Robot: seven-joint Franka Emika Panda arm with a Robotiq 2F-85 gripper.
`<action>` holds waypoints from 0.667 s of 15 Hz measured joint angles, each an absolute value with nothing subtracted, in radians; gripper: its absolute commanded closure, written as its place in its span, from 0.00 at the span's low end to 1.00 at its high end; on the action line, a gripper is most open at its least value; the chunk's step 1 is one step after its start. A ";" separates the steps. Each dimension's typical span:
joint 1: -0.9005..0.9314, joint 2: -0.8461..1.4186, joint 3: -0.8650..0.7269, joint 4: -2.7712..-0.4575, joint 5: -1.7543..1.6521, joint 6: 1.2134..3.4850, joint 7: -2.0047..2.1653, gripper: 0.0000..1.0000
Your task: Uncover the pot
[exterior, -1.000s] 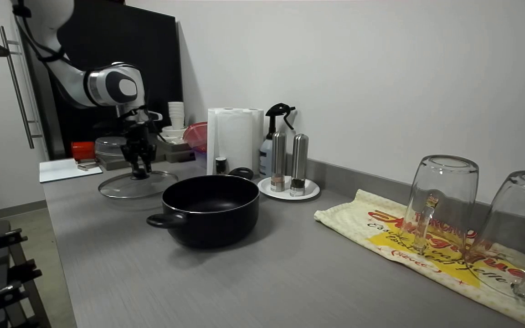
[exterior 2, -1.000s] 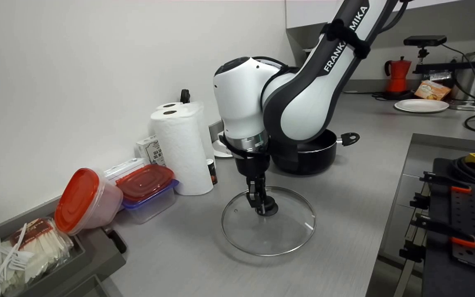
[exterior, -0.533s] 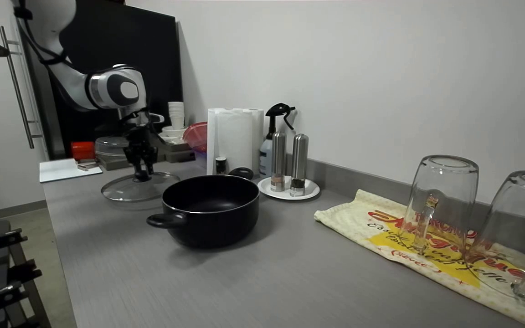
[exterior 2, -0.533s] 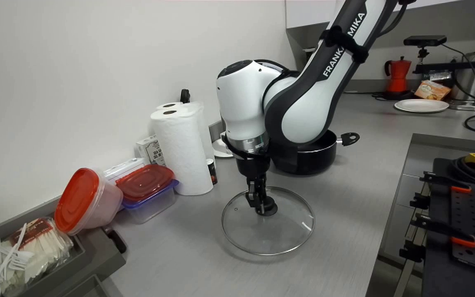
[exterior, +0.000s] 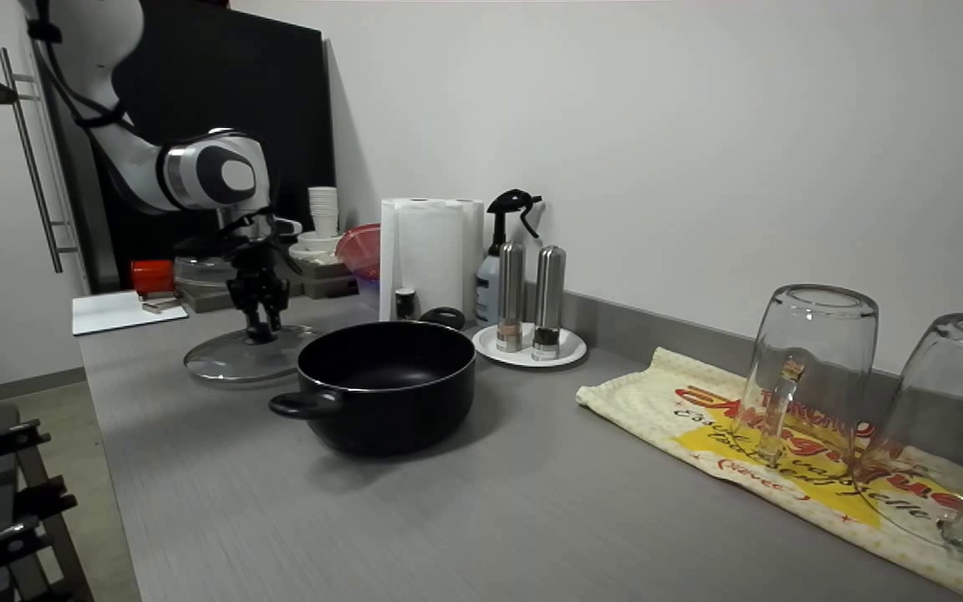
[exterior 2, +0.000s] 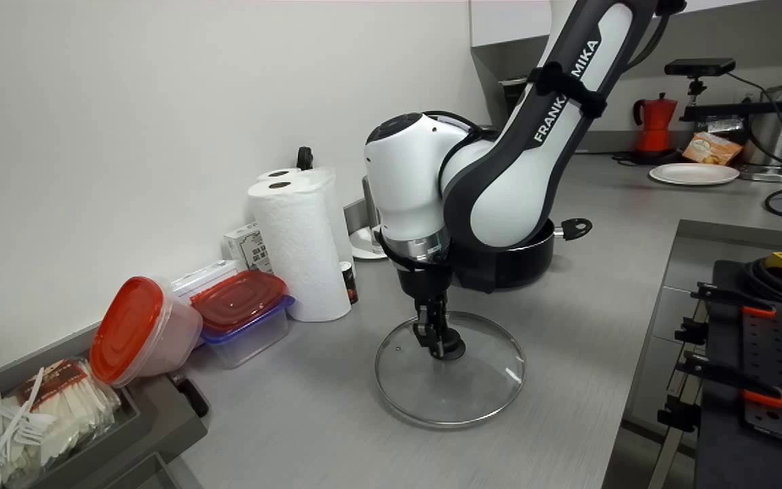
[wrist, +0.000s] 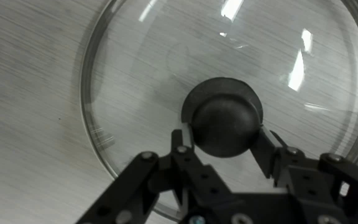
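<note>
Counter (exterior: 481, 518) bears uncovered pot (exterior: 398, 418); arm (exterior 2: 510, 166) likely reads "FRANKA EMIKA."

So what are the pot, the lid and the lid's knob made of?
The pot: probably coated metal, as its body is evenly black with a thin bright rim. The lid: likely glass, since the streaked countertop shows through and lights glare sharply off it; its shiny grey edge looks metallic. The knob: perhaps plastic, smooth black with only a dull highlight.

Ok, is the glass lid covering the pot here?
No, the glass lid is off to the side in both exterior views, and the pot stands open.
</note>
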State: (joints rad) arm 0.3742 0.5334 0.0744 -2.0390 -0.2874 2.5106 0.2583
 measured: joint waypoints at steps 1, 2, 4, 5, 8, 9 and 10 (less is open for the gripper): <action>0.375 0.536 0.073 -2.041 -0.287 2.511 0.259 0.76; 0.375 0.539 0.071 -2.043 -0.287 2.511 0.259 0.76; 0.375 0.543 0.068 -2.044 -0.287 2.511 0.259 0.76; 0.375 0.543 0.067 -2.044 -0.287 2.511 0.259 0.44; 0.375 0.543 0.064 -2.044 -0.287 2.511 0.259 0.44; 0.375 0.543 0.063 -2.044 -0.287 2.511 0.259 0.44; 0.375 0.543 0.063 -2.044 -0.287 2.511 0.259 0.44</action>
State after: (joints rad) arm 0.3746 0.5433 0.0630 -2.0437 -0.2874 2.5108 0.2588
